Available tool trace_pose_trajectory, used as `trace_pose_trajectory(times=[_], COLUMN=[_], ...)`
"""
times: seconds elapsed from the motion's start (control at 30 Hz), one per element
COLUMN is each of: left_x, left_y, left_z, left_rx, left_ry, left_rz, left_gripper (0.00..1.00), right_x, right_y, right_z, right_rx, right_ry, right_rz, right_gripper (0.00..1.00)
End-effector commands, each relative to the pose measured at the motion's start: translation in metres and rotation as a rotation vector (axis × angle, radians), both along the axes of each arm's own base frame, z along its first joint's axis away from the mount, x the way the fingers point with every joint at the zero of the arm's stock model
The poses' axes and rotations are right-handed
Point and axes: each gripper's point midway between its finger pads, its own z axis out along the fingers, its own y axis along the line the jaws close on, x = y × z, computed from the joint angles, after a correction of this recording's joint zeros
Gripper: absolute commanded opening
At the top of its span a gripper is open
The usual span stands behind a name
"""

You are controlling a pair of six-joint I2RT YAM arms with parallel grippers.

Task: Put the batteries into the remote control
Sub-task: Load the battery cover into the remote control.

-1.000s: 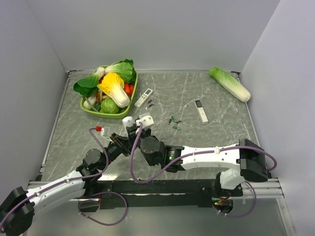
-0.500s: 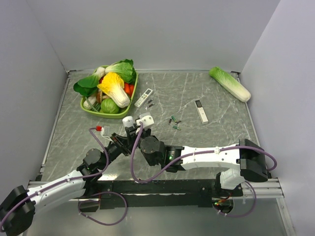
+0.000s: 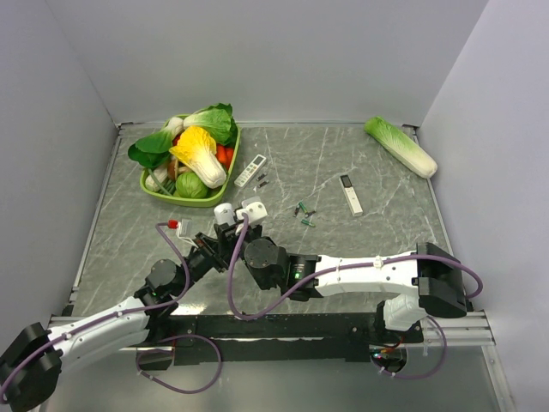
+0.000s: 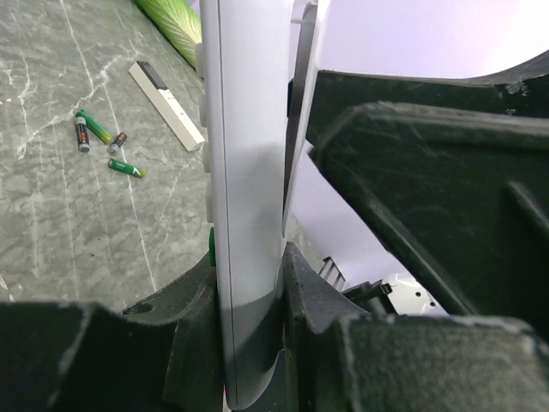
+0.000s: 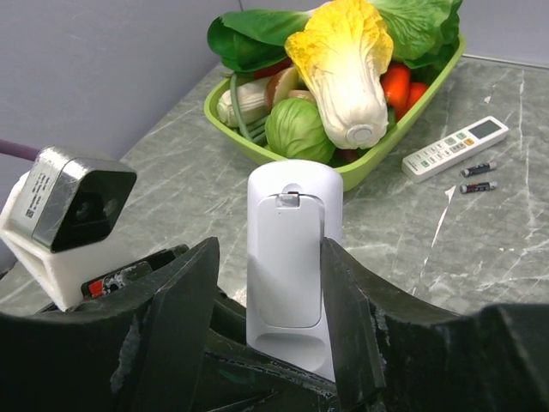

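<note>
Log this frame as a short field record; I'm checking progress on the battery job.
remote control: upright, back cover on, facing the right wrist camera
left gripper: clamped on the remote's lower end
right gripper: fingers either side of the remote; grip unclear
batteries: lying loose on the table
slim remote: flat on the table
grey-buttoned remote: flat, beside the vegetable tray

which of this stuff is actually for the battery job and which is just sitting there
For the job: remote control, clamped in the left gripper; loose green batteries.
Lying about: slim black-ended remote; grey-button remote; tray of vegetables; long cabbage.
</note>
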Motion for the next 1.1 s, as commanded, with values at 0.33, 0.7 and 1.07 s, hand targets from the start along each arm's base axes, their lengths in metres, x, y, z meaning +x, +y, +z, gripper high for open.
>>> trace_pose_trajectory(times=[0.33, 0.7, 1.07], left_x=[0.002, -0.002, -0.019], left_y=[0.014, 0.013, 0.001], left_z=[-0.007, -0.007, 0.008], left_rx=[-0.061, -0.060, -0.047], left_ry=[0.027, 0.028, -0.048], left_rz=[0.061, 0.037, -0.072], left_gripper=[0.02, 0.02, 0.02], right_x=[0.003, -0.003, -0.021], right_y=[-0.009, -0.013, -0.038], right_z=[0.013, 0.035, 0.069], right_rx=[0.023, 0.015, 0.145], right_ry=[-0.006, 0.009, 0.140], right_rz=[-0.020, 0.124, 0.534], right_gripper=[0.75, 0.92, 0.96])
